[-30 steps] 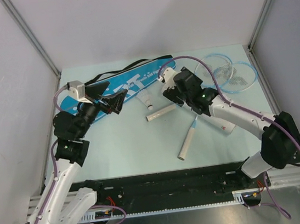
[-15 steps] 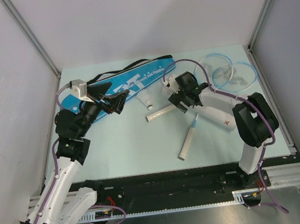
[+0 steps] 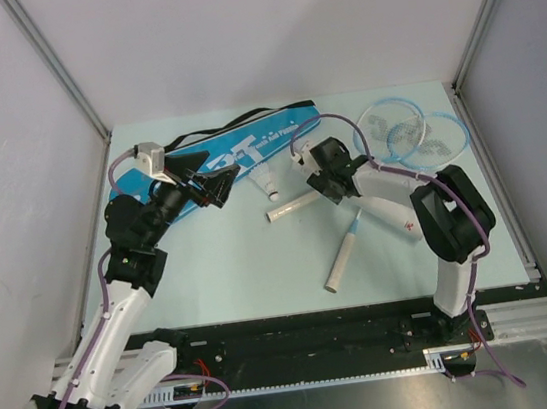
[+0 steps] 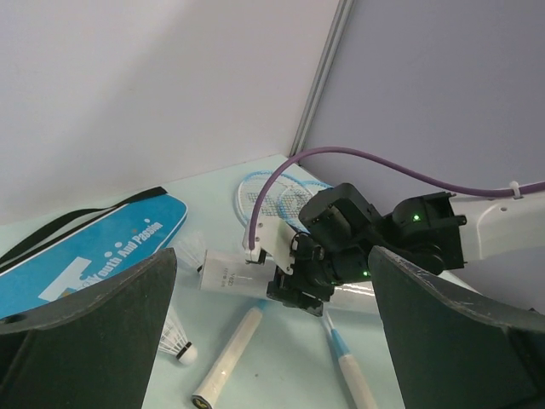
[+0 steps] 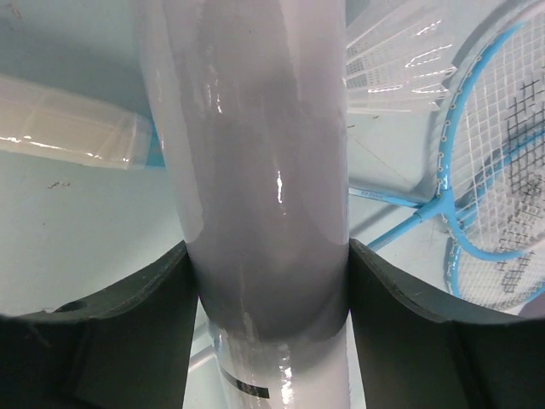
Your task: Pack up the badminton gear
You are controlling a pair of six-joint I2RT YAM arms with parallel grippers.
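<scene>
Tube (image 5: 264, 170), light, slick, likely crushable: right fingers (image 5: 417, 341) clasp its body, go gently; left fingers (image 4: 85, 332) gape wide, empty.

Blue racket cover (image 4: 102, 243) lettered "Youth And Passion", large white "T"

L tool (image 3: 223, 184) wide open, arm fwd; R tool (image 5: 268, 285) clamped, elbow folded.

Bright, even overhead light casts only faint, soft shadows on the pale table (image 3: 232, 270), while glare streaks the white tube (image 5: 264, 170), slightly blurred in the close right wrist view.
</scene>
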